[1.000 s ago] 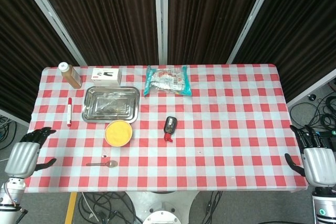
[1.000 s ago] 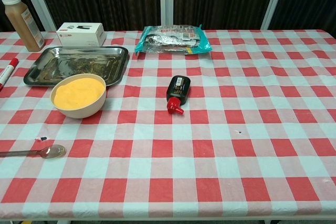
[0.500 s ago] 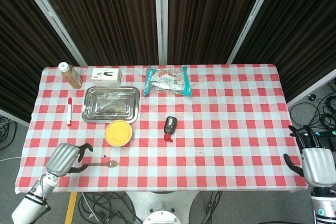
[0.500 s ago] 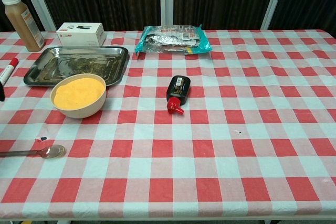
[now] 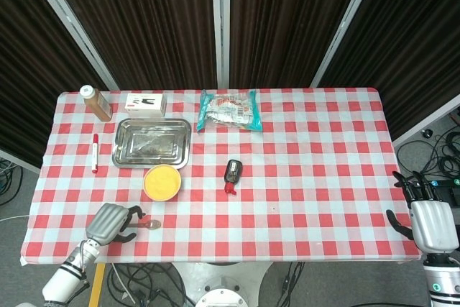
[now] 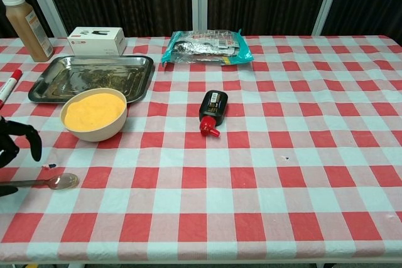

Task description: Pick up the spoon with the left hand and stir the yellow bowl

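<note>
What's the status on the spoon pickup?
Left hand over spoon handle, fingers apart, no grip seen. Right hand open at table edge. Spoon flat on cloth near yellow bowl. Nothing between them.

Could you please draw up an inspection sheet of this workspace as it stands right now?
Surface: table under a red-and-white checked cloth.
Job's things: spoon lying flat near the front edge; yellow bowl just behind it.
Clutter: metal tray, brown bottle, white box, red marker, foil snack bag, small black bottle with red cap.
Hands: left hand over the spoon's handle, fingers curled down, grip not confirmed; right hand off the table's right edge, holding nothing.
Cables: bundles on the floor.
Surroundings: dark curtains behind.
</note>
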`<state>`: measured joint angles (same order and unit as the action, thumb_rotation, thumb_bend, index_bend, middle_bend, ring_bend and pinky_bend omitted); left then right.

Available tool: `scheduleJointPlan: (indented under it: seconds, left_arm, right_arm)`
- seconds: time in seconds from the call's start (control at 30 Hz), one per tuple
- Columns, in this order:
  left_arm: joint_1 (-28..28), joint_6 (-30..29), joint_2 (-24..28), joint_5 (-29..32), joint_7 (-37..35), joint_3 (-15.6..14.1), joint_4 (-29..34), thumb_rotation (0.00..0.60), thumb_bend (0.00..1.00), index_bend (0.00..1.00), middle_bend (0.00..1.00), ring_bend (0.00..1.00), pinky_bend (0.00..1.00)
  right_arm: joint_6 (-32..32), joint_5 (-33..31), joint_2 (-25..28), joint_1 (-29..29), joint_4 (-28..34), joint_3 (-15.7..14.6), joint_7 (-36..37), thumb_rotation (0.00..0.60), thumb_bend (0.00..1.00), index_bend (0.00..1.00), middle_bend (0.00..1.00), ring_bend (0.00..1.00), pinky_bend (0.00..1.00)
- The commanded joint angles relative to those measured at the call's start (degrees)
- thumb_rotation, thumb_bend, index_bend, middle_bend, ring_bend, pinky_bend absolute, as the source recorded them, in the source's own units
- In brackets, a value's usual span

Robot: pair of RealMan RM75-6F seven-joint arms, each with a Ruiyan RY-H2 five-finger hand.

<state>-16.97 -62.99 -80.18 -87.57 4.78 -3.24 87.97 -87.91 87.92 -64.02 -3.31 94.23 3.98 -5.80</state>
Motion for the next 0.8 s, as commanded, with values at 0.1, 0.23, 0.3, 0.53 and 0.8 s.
scheduleJointPlan:
  seconds: [0.1,0.23,0.3,0.53,0.8]
  left_arm:
    - [-0.7,3.1,-1.0,4.8,3.6,0.7,0.7,0.600,0.29,0.50,0.91,0.88,0.94]
    - [-0.7,3.6,-1.6,6.8,4.5,0.9,0.3,0.600,0.30,0.51,0.92,0.88,0.95]
    - [-0.8,3.8,-1.8,7.5,4.7,1.0,0.0,0.600,0.31,0.52,0.92,0.88,0.95]
    - [-0.8,3.8,-3.0,9.0,4.9,1.0,-1.2,0.600,0.32,0.54,0.92,0.89,0.95]
    - [-1.4,5.0,-3.5,10.3,4.9,0.9,-2.2,0.600,0.37,0.55,0.92,0.89,0.95]
  right_arm:
    - [-0.1,-0.1,-0.1,0.1,-0.2,0.0,0.2,0.600,0.22,0.12,0.32,0.10,0.21]
    - [0.1,-0.4,-0.2,0.1,-0.4,0.0,0.2,0.600,0.22,0.12,0.32,0.10,0.21]
    - [0.1,-0.4,-0.2,0.1,-0.4,0.0,0.3,0.600,0.22,0.11,0.32,0.10,0.21]
    - [0.3,-0.4,-0.4,0.0,-0.6,0.1,0.2,0.600,0.22,0.12,0.32,0.10,0.21]
    - [0.1,-0.4,-0.3,0.0,-0.5,0.1,0.2,0.600,0.22,0.11,0.33,0.10,0.21]
